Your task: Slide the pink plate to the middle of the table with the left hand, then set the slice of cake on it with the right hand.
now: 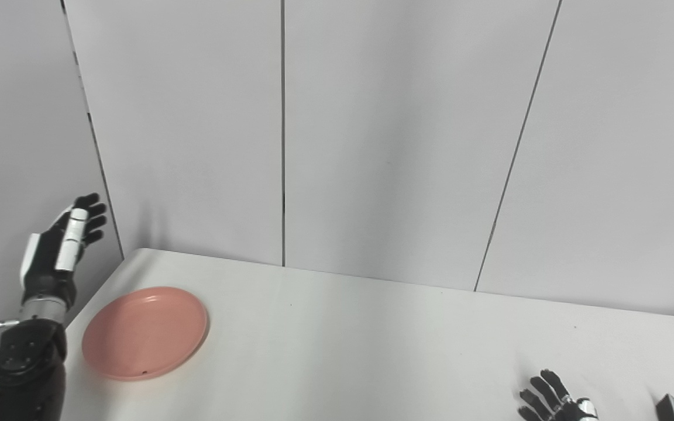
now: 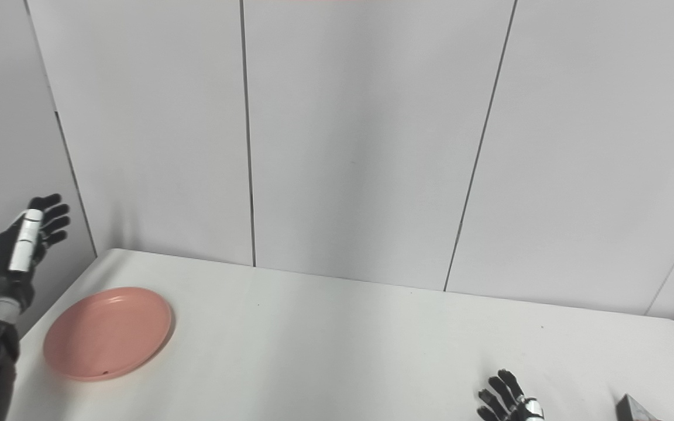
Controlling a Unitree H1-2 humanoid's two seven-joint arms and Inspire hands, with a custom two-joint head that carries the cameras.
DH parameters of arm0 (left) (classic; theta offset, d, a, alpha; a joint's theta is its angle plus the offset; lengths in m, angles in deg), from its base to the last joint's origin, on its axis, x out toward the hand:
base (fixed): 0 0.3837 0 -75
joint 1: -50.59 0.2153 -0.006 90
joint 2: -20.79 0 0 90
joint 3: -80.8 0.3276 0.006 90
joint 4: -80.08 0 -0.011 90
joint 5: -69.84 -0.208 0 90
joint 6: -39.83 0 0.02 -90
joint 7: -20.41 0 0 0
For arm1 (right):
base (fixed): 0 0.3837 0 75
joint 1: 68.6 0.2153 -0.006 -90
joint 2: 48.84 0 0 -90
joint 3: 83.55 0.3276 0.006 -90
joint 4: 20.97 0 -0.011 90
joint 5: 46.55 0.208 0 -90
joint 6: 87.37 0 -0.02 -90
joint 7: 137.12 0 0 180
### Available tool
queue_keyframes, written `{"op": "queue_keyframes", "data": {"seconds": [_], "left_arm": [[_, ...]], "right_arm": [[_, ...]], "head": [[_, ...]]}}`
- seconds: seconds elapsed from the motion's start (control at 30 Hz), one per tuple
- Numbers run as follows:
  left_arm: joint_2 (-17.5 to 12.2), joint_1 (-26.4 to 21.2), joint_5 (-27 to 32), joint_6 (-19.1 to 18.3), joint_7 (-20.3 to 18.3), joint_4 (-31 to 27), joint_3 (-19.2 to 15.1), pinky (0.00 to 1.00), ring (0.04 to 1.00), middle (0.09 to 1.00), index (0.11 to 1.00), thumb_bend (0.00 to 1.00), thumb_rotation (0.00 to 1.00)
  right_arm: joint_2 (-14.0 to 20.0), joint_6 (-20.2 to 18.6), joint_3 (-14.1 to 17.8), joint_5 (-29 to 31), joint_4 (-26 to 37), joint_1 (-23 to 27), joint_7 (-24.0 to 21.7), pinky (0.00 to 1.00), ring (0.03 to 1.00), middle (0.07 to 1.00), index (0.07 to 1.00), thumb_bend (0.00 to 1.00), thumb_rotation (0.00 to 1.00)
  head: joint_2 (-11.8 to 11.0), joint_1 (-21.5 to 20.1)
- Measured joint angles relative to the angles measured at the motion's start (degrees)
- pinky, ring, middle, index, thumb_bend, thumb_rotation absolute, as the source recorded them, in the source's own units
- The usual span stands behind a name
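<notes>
- Two hands are seen, one at each lower corner of both head views.
- The left hand (image 1: 59, 245) is raised off the left edge of the surface (image 1: 372, 339), above and behind the level of the pink plate (image 1: 145, 333). It is held upright on a near-vertical forearm, with the fingers (image 1: 92, 217) pointing up and toward the wall and spread slightly apart. Nothing is held, and the plate is not touched.
- The left forearm is clad in a dark casing with a metal wrist ring; a thin cable is looped beside it.
- The right hand (image 2: 506, 402) is low at the bottom edge, just over the right part of the surface. Only its black fingers and a white part of the thumb are shown, the fingers fanned apart and pointing up and left; the palm is cut off by the frame. Nothing is seen held.
- The pink plate lies flat near the far-left corner of the surface, well apart from the centre. It is round, shallow, matte and salmon-coloured, with a low raised rim.
- A dark, angular object (image 2: 635, 408) is partly seen at the bottom right corner, just beside the right hand; it cannot be told what it is.
- The surface is white, smooth and rounded at its far-left corner. Pale grey wall panels (image 1: 401, 134) with thin dark seams stand behind it.
</notes>
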Motion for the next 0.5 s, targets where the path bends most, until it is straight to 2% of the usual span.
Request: {"op": "queue_keyframes", "data": {"seconds": [0.13, 0.3, 0.4, 0.5], "left_arm": [[-2.21, -0.89, 1.41, 3.40, -1.49, 8.67, -0.66, 0.91, 0.877, 0.865, 0.810, 0.80, 0.90], [-2.21, -1.11, 2.40, 6.15, -2.52, 18.66, -0.79, 0.88, 0.851, 0.842, 0.770, 0.82, 0.87], [-1.83, -1.08, 3.60, 6.24, -2.46, 19.78, -1.11, 0.86, 0.864, 0.848, 0.772, 0.77, 0.89], [-1.36, -1.06, 5.10, 5.77, -2.34, 19.18, -1.66, 0.88, 0.887, 0.867, 0.808, 0.75, 0.92]], "right_arm": [[-0.05, -0.19, -0.07, 0.27, 0.25, -0.10, 0.02, 0.87, 0.865, 0.900, 0.902, 0.72, 1.00], [-0.04, -1.82, -0.09, 0.42, 1.26, -0.29, 0.13, 0.86, 0.861, 0.894, 0.896, 0.73, 1.00], [-0.04, -2.03, -0.05, 0.47, 1.47, -0.39, 0.20, 0.86, 0.865, 0.902, 0.903, 0.73, 1.00], [-0.04, -2.04, -0.08, 0.46, 1.46, -0.39, 0.14, 0.85, 0.860, 0.897, 0.909, 0.73, 1.00]], "head": [[0.35, -0.18], [1.23, -0.18], [1.32, -0.26], [1.23, -0.88]]}}
